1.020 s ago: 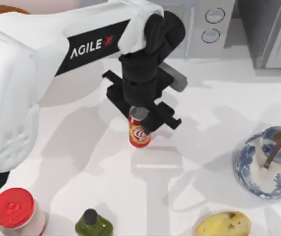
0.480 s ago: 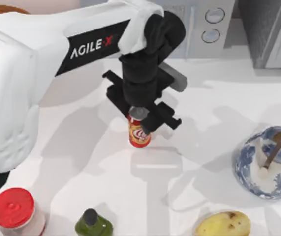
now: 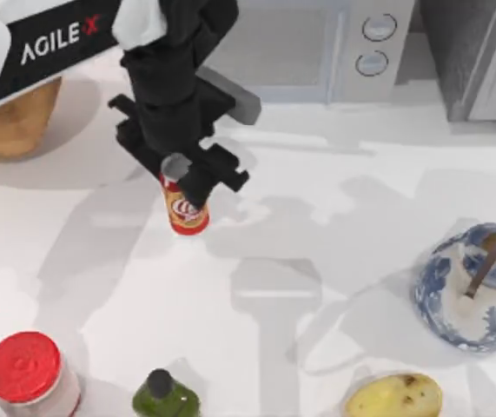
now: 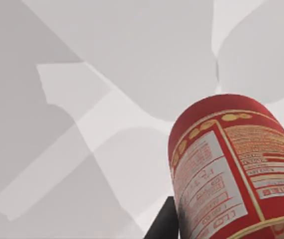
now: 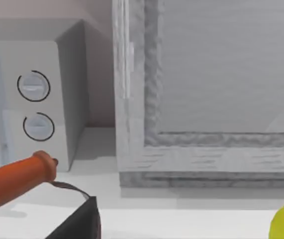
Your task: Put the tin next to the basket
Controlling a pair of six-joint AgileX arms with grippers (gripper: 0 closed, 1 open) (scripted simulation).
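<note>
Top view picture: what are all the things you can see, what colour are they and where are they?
tin: 1, red and orange, held left of middle.
basket: 1, tan, far left corner.
jar: 1, white with red lid, near left corner.
bottle: 1, green with black cap, near edge beside the jar.
bowl: 1, blue and white, right side, holding a brown-handled tool.
potato: 1, yellow, near edge right of middle.
microwave: 1, grey, at the back.
left pincer: 1, black, closed on the tin.
</note>
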